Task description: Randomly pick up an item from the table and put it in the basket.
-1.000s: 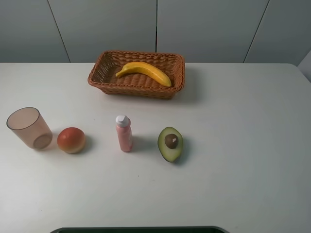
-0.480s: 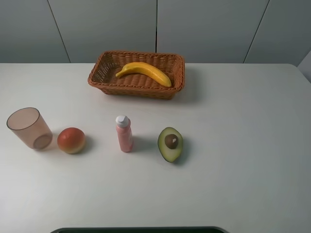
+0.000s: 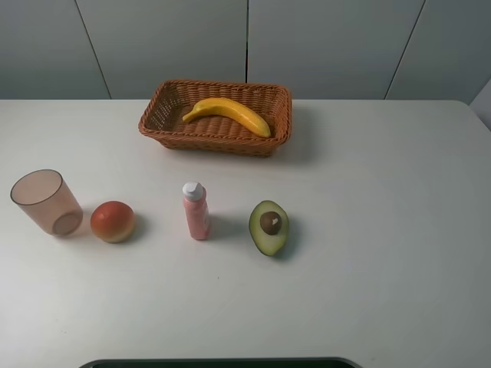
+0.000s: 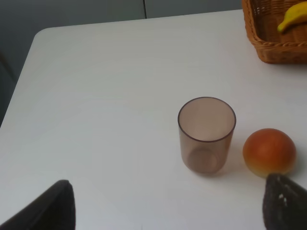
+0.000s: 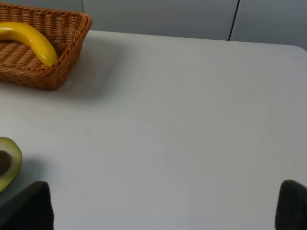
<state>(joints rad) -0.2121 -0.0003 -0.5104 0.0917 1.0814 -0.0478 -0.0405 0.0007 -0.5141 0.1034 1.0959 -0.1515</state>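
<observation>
The yellow banana point(image 3: 228, 114) lies inside the brown wicker basket point(image 3: 166, 129) at the back middle of the white table point(image 3: 383, 199). The banana also shows in the left wrist view point(image 4: 292, 17) and the right wrist view point(image 5: 31, 40), each time in the basket point(image 4: 268, 45) point(image 5: 53, 76). Neither gripper shows in the high view. My left gripper point(image 4: 168, 211) is open and empty, low over the table near the cup. My right gripper point(image 5: 163, 211) is open and empty over bare table at the right.
A translucent pinkish-brown cup point(image 3: 46, 202) stands at the front left, a round red-orange fruit point(image 3: 113, 221) beside it. A pink bottle with a white cap point(image 3: 196, 211) stands upright in the middle. A halved avocado point(image 3: 268, 227) lies to its right.
</observation>
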